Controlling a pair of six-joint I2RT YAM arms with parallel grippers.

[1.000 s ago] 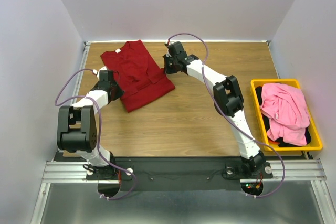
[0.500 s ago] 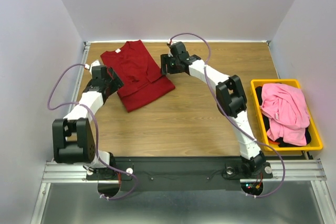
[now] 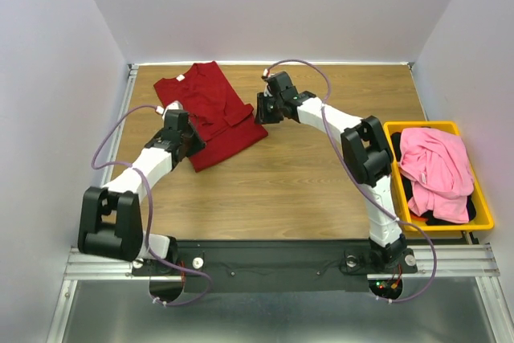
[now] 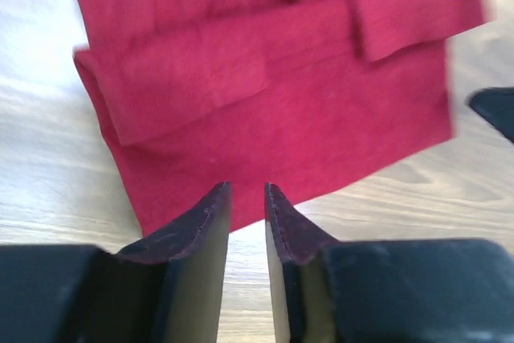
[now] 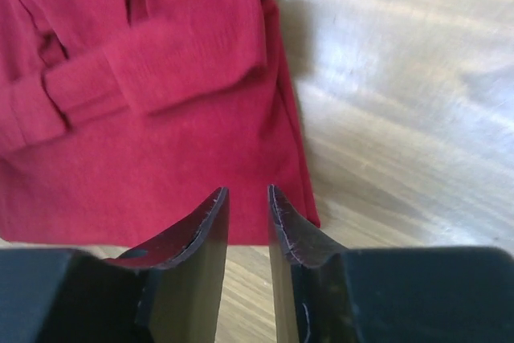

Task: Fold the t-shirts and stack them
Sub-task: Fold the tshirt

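Two arms, one shirt, both at its hem end.

Top view: dark red t-shirt (image 3: 210,114) lies flat at the far-left of the worktop (image 3: 321,190), sleeves folded in. Long axis runs from the collar at the far side to the hem at the near side, skewed right. Left jaws sit at the near-left hem corner, right jaws at the shirt's right edge just above the right hem corner. Pink t-shirt (image 3: 438,168) sits heaped on a black t-shirt (image 3: 416,198) in the yellow bin (image 3: 482,213), well apart at the right edge.

Left wrist: jaws narrow, a slim gap, nothing between them. Dark red t-shirt (image 4: 265,118) lies straight ahead, with the hem edge crossing right at the tips. Can't tell if they touch cloth.

Right wrist: jaws narrow, also empty. Dark red t-shirt (image 5: 161,118) lies ahead and to the left, its hem corner just right of the tips, bare worktop beyond.

My read: each arm owns the hem corner nearest it. The likely next move is to pinch both corners and carry the hem along the long axis toward the collar. The skew means the right arm travels further.
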